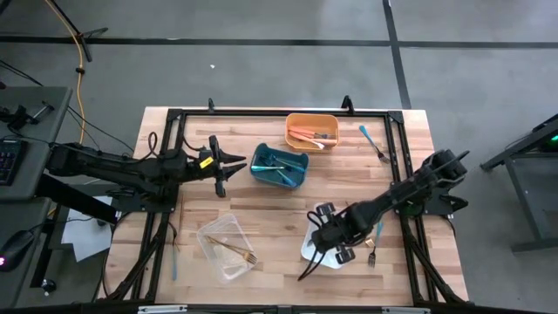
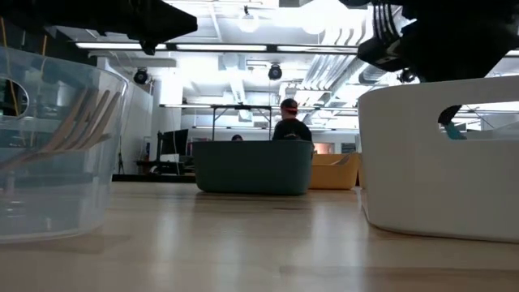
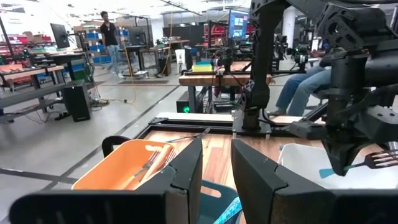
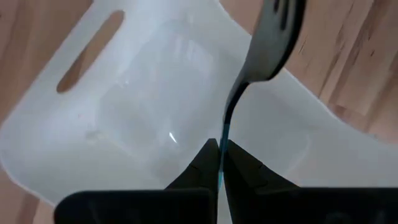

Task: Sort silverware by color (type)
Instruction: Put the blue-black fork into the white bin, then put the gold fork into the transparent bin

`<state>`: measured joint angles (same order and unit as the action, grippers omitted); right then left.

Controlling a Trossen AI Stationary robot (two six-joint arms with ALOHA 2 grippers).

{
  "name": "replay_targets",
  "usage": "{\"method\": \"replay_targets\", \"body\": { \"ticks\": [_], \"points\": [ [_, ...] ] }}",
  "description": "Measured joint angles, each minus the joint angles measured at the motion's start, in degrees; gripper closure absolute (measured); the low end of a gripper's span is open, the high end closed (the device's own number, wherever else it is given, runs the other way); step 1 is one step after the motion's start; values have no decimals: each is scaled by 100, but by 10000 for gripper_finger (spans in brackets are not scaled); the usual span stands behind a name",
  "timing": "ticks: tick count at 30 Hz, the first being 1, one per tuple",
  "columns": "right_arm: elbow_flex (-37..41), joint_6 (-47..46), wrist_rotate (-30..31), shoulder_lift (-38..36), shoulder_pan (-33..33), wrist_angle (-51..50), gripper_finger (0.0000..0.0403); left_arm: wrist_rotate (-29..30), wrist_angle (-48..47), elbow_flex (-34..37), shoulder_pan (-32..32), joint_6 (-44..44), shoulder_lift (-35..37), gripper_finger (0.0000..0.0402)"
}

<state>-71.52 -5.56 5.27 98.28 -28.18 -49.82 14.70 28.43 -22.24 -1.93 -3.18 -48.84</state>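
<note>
The white bin (image 1: 312, 247) is taken as the landmark. Directly above it the right gripper (image 1: 324, 232) is held, its fingers (image 4: 200, 167) pinched tight on the teal handle of a dark-headed fork (image 4: 268, 43); in the right wrist view the fork is seen hanging over the bin's bare interior, head away from the fingers. The same fork is glimpsed in the left wrist view, where its tines jut out sideways from the gripper above the bin's rim.

Just beside the white bin, on the side toward the table's right edge, a teal-handled fork (image 1: 378, 232) with a dark head is laid on the bare wood. Farther from the bin, near the table's far right corner, a teal-handled fork (image 1: 373, 145) is found lying on its own.

To the left of the white bin a clear bin (image 1: 226, 247) is set, with gold pieces (image 1: 235, 252) resting inside (their exact number cannot be told). Beyond the white bin, toward the far edge, a teal bin (image 1: 279, 166) holds teal-handled pieces (image 1: 277, 167), and an orange bin (image 1: 312, 131) behind it holds salmon-orange pieces (image 1: 310, 136).

The left gripper (image 1: 234, 163) is held well away from the white bin, just left of the teal bin, with its fingers (image 3: 186, 168) parted a little and nothing held between them.
</note>
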Motion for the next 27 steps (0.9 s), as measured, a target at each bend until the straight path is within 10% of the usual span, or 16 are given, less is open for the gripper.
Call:
{"method": "replay_targets", "body": {
  "ticks": [19,27],
  "points": [
    [-14,-1304,-482,-13,30,-446,314,7,-4,0,0,7,0,326],
    [-834,-1916,440,-55,122,-1838,273,9,-3,-2,3,-1,0,326]
  ]
}}
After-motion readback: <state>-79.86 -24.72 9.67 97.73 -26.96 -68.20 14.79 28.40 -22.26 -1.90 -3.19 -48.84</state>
